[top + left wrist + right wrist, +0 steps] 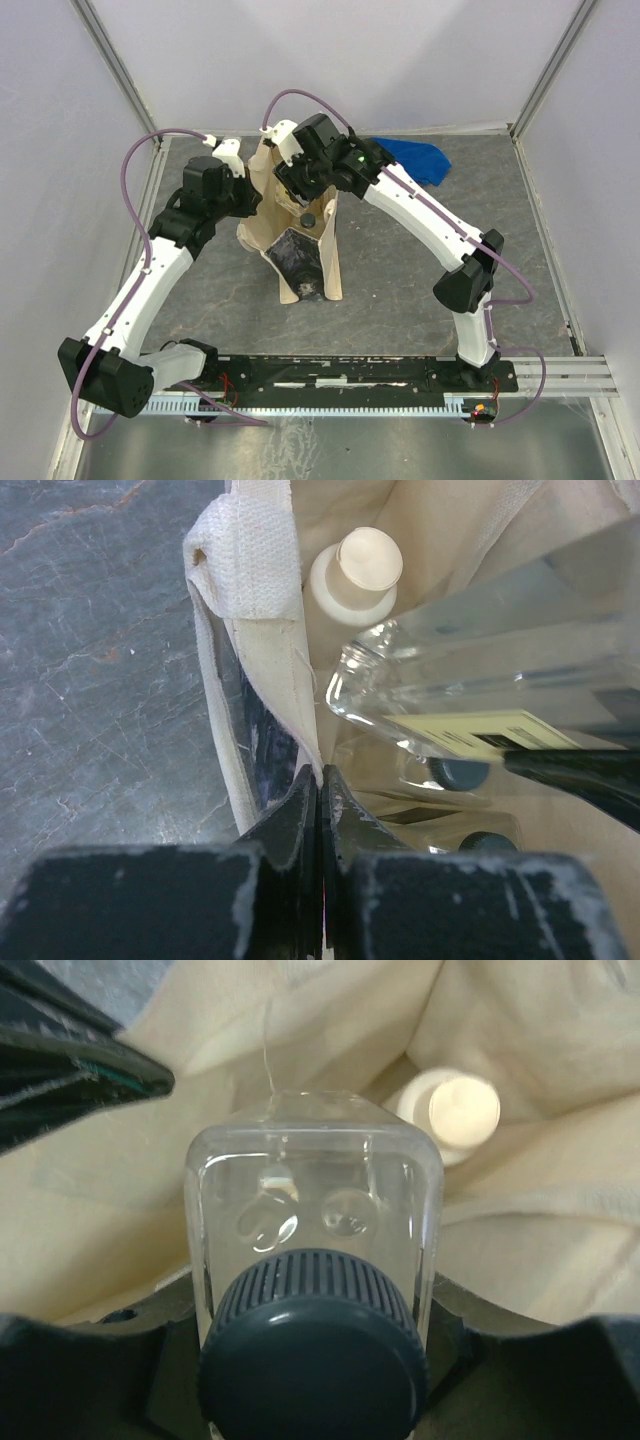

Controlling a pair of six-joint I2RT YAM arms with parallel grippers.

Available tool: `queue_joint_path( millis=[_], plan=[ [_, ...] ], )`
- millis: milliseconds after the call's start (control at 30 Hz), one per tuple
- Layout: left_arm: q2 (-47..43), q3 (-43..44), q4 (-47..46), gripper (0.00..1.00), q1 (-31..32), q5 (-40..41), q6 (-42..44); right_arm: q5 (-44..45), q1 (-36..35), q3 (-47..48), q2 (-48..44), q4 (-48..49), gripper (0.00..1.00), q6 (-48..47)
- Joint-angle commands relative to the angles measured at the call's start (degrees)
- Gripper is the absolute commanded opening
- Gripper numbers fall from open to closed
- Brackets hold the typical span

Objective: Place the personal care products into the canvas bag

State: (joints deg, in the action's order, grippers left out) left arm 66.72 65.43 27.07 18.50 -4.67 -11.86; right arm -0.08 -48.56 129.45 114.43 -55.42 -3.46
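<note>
In the top view the canvas bag (305, 265) stands in the centre of the frame, with both arms meeting over its mouth; the blue cloth (415, 158) lies well apart at the upper right. The left gripper (321, 792) has its jaws pressed together on the bag's rim, with a fold of canvas pinched between them, at the lower middle of the left wrist view. The right gripper (315, 1335) is closed around a clear bottle (312, 1210) with a dark cap and holds it over the open mouth; how deep it reaches I cannot tell. A cream bottle (455, 1110) lies inside the bag, at the upper right of the right wrist view; two dark caps (462, 773) show lower in the bag. The risk, I judge, is that the pinch on such thin canvas slips and the mouth folds shut under the bottle; also, a release from here may knock the bottle against the cream one, or tip the soft bag over.
</note>
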Motion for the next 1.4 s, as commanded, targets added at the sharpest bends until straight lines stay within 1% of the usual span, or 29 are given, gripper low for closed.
queue_joint_path(
  millis=[0,300,600,1000,1367],
  plan=[
    [-1.9,2.7,1.3,0.03,0.3,-1.4,0.7,0.2,0.7,0.2,-2.7,10.1,0.00,-1.9],
    [-2.4,2.9,1.9,0.03,0.3,-1.1,1.0,2.5,1.4,-4.5,-1.0,12.5,0.00,-2.5],
    [-2.2,2.9,2.0,0.03,0.3,-1.0,1.0,4.6,1.8,-5.1,2.9,13.8,0.00,-3.0],
    [-2.4,3.5,2.7,0.03,0.3,-0.1,1.0,2.0,4.5,-7.7,7.6,13.7,0.00,-0.2],
    [-2.4,2.8,2.8,0.03,0.3,0.5,1.0,0.6,4.7,-8.2,11.4,13.0,0.00,-0.1]
  ],
)
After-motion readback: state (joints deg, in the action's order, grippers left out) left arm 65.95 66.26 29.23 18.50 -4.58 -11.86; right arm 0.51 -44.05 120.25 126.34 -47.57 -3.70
